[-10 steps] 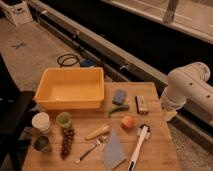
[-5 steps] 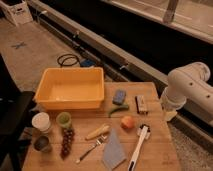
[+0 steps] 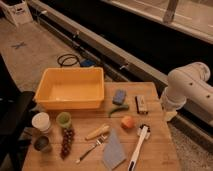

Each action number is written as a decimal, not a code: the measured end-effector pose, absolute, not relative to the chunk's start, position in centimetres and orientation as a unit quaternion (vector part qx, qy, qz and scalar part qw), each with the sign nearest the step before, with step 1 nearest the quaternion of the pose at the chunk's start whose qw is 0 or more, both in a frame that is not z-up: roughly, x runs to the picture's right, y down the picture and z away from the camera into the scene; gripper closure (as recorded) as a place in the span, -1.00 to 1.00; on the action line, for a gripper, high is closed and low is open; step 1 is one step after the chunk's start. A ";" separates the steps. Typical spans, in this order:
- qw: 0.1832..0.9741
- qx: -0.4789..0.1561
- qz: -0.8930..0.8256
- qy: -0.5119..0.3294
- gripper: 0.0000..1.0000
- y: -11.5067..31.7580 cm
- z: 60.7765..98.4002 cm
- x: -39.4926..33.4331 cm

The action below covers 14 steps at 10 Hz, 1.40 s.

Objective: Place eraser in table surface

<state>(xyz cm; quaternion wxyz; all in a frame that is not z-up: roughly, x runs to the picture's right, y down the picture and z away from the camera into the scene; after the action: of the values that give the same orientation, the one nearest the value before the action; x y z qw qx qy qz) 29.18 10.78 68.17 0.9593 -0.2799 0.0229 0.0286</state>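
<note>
The eraser [image 3: 141, 103], a small pale block with dark edges, lies flat on the light-brown wooden table surface [image 3: 155, 152], near its right edge and just right of the blue pad [image 3: 119, 96]. The white links of my arm [image 3: 187, 90] show, standing beyond the table's right edge, to the right of the eraser and apart from it. My gripper itself is partly in view, below those links. Nothing touches the eraser.
A yellow bin [image 3: 70, 88] fills the table's back left. A green pepper [image 3: 118, 110], orange fruit [image 3: 128, 122], white-handled brush [image 3: 137, 147], grey-blue cloth [image 3: 114, 150], fork [image 3: 92, 149], grapes [image 3: 66, 141] and cups [image 3: 41, 121] lie across the front.
</note>
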 end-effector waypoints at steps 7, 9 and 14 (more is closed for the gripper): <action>0.922 -0.280 -0.266 -0.004 -0.30 6.9 69.6 26.2; 0.900 -0.274 -0.338 -0.013 -0.30 5.6 70.2 25.4; 0.899 -0.260 -0.352 -0.007 -0.30 6.4 71.5 24.3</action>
<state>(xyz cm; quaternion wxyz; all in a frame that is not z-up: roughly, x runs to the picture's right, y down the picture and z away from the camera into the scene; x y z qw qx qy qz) 24.26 6.39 71.53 0.8994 -0.2596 -0.0073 -0.3517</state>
